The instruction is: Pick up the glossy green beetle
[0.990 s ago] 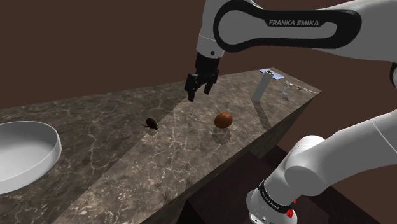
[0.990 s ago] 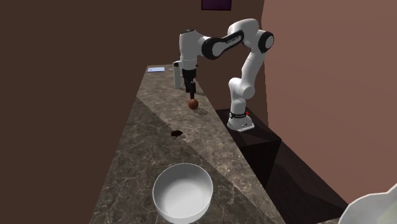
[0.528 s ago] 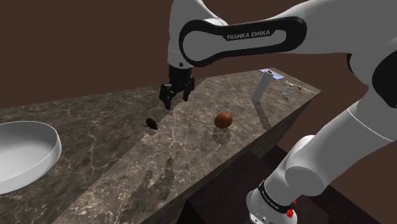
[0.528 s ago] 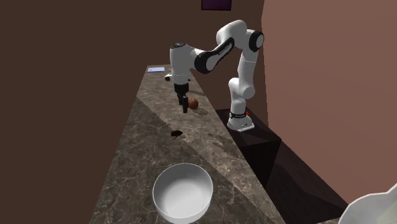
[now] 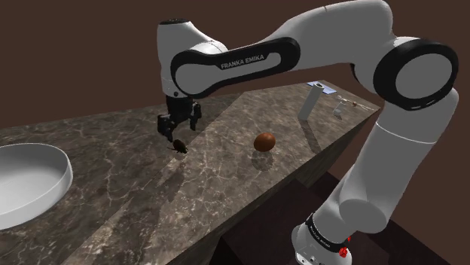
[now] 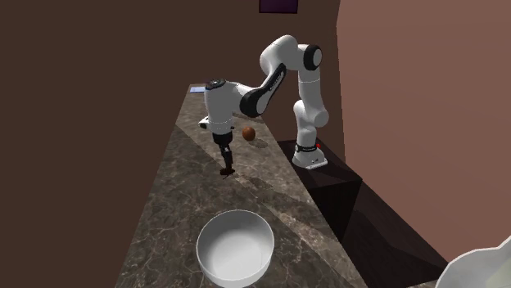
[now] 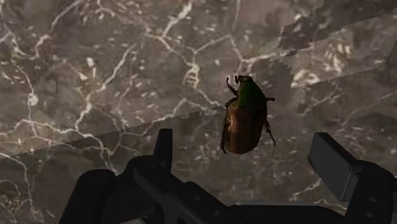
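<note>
I took this for a home kitchen: a long dark marble counter [image 5: 151, 181] ran along plain brown walls [image 6: 409, 98], a white bowl [image 6: 246, 219] sat on it, and a purple picture [image 6: 278, 5] hung high.

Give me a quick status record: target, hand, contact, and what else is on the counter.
target: beetle, green front, brown back, on the dark marbled counter
grip: hand open, a finger either side of the beetle
contact: none seen, not held
nearby: white bowl, brown ball, both apart from the beetle
</note>
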